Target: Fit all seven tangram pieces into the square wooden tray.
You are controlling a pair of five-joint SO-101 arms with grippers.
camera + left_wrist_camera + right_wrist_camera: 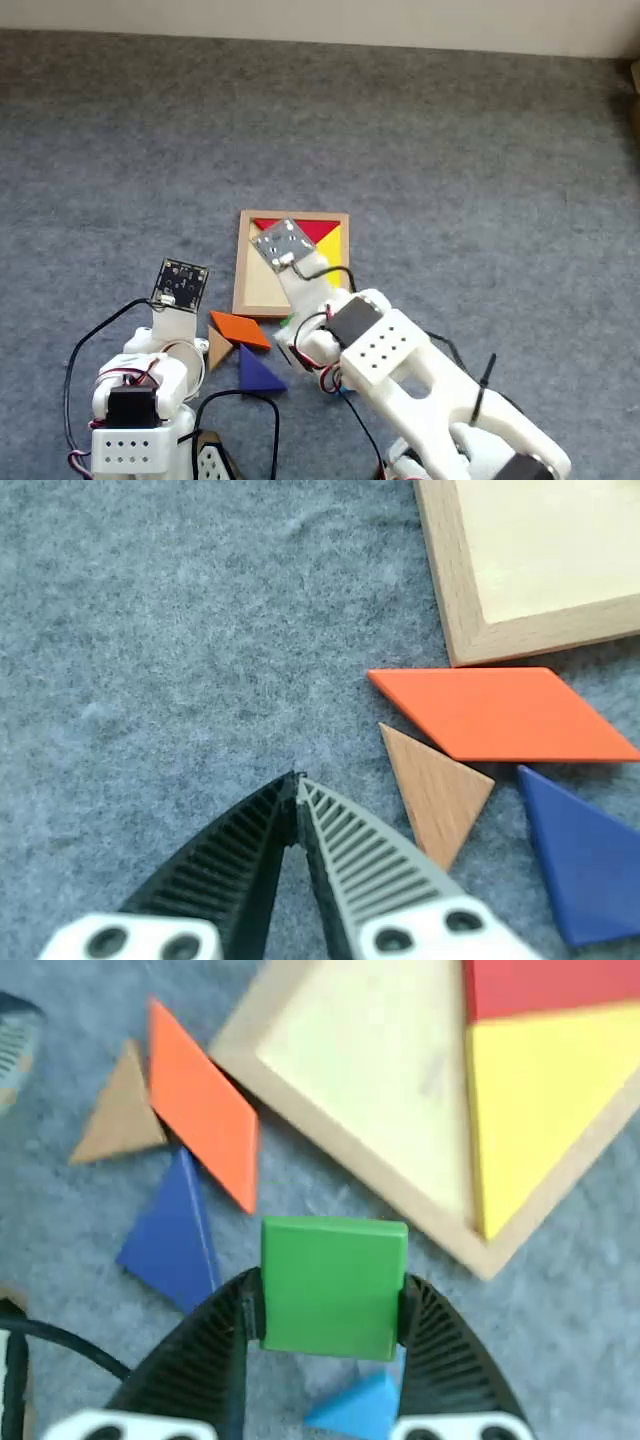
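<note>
Tray (241,262) holds red piece (550,985), yellow piece (540,1100). Right hand (330,1292) pinching green square (333,1260). Orange piece (203,1120), tan triangle (120,1110), blue triangle (170,1230), light-blue triangle (360,1410) loose on desk (450,150). Left hand (297,785) pressed together, empty. Five unplaced.

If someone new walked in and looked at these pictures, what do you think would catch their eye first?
Most likely the green square clamped in the right gripper, held just outside the rim of the wooden tray. Next, the red piece and the yellow piece already seated in the tray, and the orange parallelogram, tan triangle and dark blue triangle lying loose on the grey felt beside it, near the shut left gripper.
</note>
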